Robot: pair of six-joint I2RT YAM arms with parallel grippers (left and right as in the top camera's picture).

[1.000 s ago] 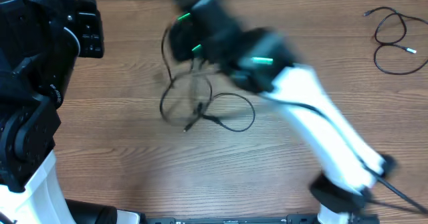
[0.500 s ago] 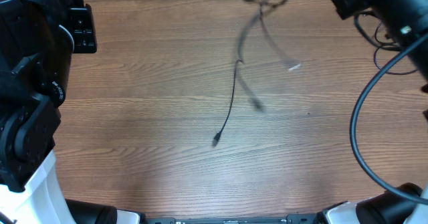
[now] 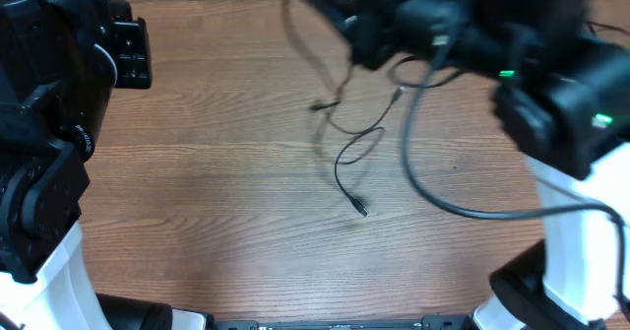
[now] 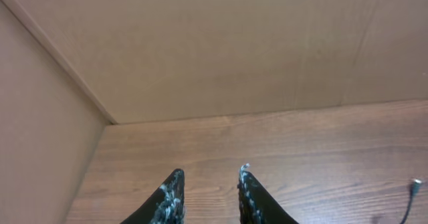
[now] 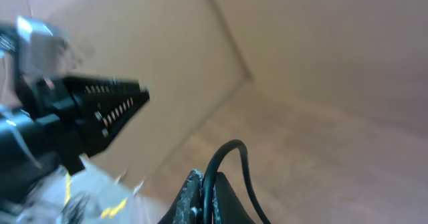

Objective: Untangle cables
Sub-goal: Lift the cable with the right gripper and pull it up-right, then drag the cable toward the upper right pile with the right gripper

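Over the wooden table (image 3: 197, 222) the cables (image 3: 360, 206) hang in one blurred bunch from the right gripper (image 5: 204, 196), which is clamped on them, and their long axis points from it toward the robot. The left gripper (image 4: 208, 196) is well apart from it, jaws slightly open and empty. Three plug ends show, but the number of cables I cannot tell.

parted fingers (image 4: 168, 198) above wooden table (image 4: 321, 144)
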